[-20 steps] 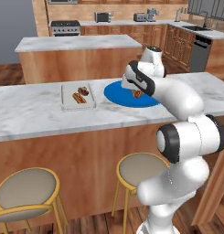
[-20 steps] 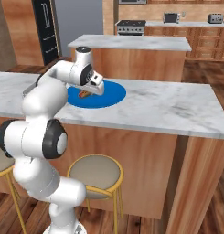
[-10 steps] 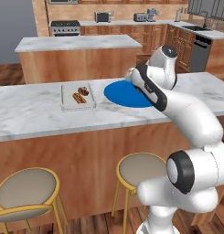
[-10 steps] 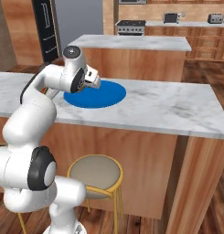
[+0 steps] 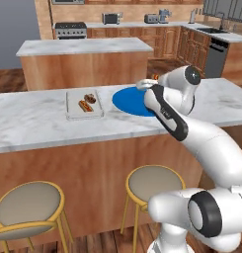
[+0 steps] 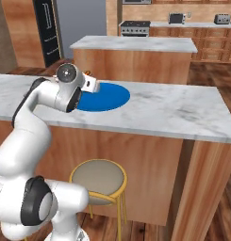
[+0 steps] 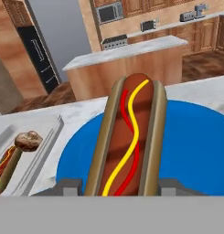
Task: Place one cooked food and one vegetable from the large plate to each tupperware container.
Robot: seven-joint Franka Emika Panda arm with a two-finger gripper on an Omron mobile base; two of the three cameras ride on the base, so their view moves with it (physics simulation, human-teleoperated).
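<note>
My jaws are clamped on a hot dog (image 7: 127, 141), one dark tip at each side of its bun. In the hand view it hangs above the blue plate (image 7: 195, 151); to the left a tray (image 7: 38, 151) holds a second hot dog (image 7: 6, 167) and a brown lumpy vegetable (image 7: 27, 140).

From the left base view, my gripper (image 5: 147, 85) sits at the plate's (image 5: 130, 101) far edge, my arm bent back over the counter (image 5: 33, 123). The tray (image 5: 84, 105) lies just left of the plate, apart from it, with bare marble toward the near edge.

From the right base view, my gripper (image 6: 91, 84) is at the plate's (image 6: 107, 96) left rim, with wide open counter (image 6: 183, 113) to the right.
</note>
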